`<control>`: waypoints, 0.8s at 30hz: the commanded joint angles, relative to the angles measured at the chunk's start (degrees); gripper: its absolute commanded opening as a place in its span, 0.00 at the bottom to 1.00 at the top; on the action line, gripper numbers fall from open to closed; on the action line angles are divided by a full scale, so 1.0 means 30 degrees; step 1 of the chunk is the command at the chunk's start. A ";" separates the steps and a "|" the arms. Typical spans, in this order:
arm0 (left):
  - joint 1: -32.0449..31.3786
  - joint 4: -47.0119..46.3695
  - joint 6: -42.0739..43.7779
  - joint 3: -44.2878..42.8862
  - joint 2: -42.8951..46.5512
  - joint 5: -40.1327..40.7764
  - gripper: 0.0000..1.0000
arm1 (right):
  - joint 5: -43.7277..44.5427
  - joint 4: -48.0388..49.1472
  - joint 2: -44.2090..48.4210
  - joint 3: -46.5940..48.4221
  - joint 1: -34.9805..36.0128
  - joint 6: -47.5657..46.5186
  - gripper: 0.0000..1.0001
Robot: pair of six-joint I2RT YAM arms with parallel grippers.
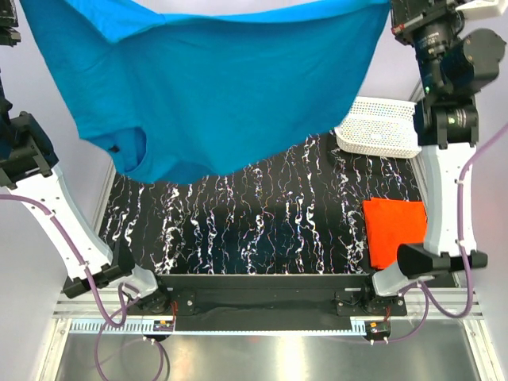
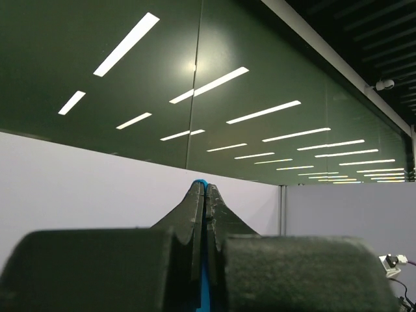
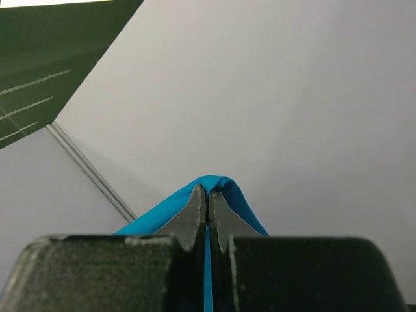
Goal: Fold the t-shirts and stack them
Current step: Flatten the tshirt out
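Two t-shirts are in view. The blue t-shirt (image 1: 230, 87) is off the table (image 1: 262, 230), stretched wide in the air between the two grippers. It hangs up and to the left of the basket (image 1: 379, 127), and in the top view its lower right edge crosses in front of the basket's left end. Its neck opening sags at the end farthest from the basket. The orange-red t-shirt (image 1: 394, 230) lies folded into one flat rectangle on the table, on the side of the basket nearer the arm bases and apart from it.

Each of the two grippers has its two fingers pressed together on the blue cloth. The left gripper (image 2: 205, 195) shows one thin strip of blue running down the seam between its closed fingers. The right gripper (image 3: 208, 198) pinches a fold of blue that bulges over its fingertips. The left gripper holds the corner far from the basket. The right gripper holds the corner above the basket.

There is one basket, white and perforated, at the far right of the dark, white-veined table. The right arm (image 1: 444, 159) rises just beside the basket's right end. The left arm (image 1: 40, 190) stands well apart from it, at the opposite side.
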State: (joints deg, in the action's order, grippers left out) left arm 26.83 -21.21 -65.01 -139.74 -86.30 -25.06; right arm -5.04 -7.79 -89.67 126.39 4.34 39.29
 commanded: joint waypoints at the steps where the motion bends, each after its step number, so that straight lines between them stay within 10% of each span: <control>1: 0.0256 -0.0488 -0.1356 0.0467 0.0347 0.0766 0.00 | 0.0361 0.0985 0.1497 -0.2016 -0.0157 0.0293 0.00; 24: 0.0285 -0.1309 -0.2910 0.2695 0.0670 0.0765 0.00 | 0.0654 0.1806 0.3082 -0.4366 -0.0128 -0.0381 0.00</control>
State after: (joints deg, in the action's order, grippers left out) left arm 27.24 -23.07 -73.56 -130.45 -86.76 -24.18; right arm -5.10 -5.34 -82.98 111.31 4.34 39.62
